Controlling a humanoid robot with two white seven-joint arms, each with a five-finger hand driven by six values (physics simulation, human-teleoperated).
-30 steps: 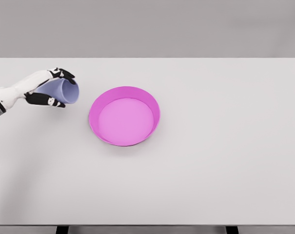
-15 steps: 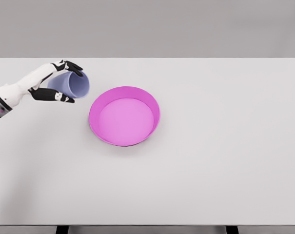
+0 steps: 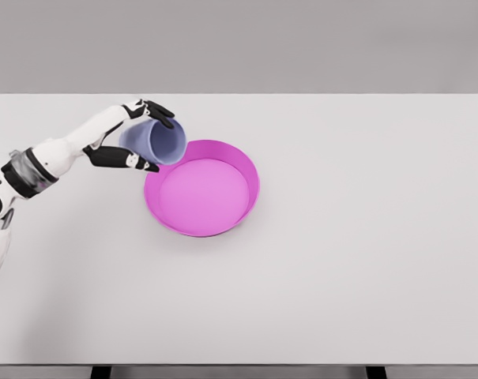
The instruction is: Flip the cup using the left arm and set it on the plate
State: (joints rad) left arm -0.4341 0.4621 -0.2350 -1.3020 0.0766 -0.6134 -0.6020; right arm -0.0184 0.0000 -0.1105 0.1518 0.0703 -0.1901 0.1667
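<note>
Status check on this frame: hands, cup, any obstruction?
Left hand shut on cup, cup tilted, mouth toward the plate, at its upper-left rim. Right arm out of view. Nothing in the way on the table.

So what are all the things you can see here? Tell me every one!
table: one, white, fills most of the head view, plain grey wall behind it
plate: one, bright pink with a raised rim, on the table left of the middle
cup: one, pale lilac-blue, tilted on its side with its mouth towards the plate, held at the plate's upper left edge
left arm: one, white, comes in from the left edge
left hand: one, white with black fingers, wrapped around the cup
right arm: not in view
</note>
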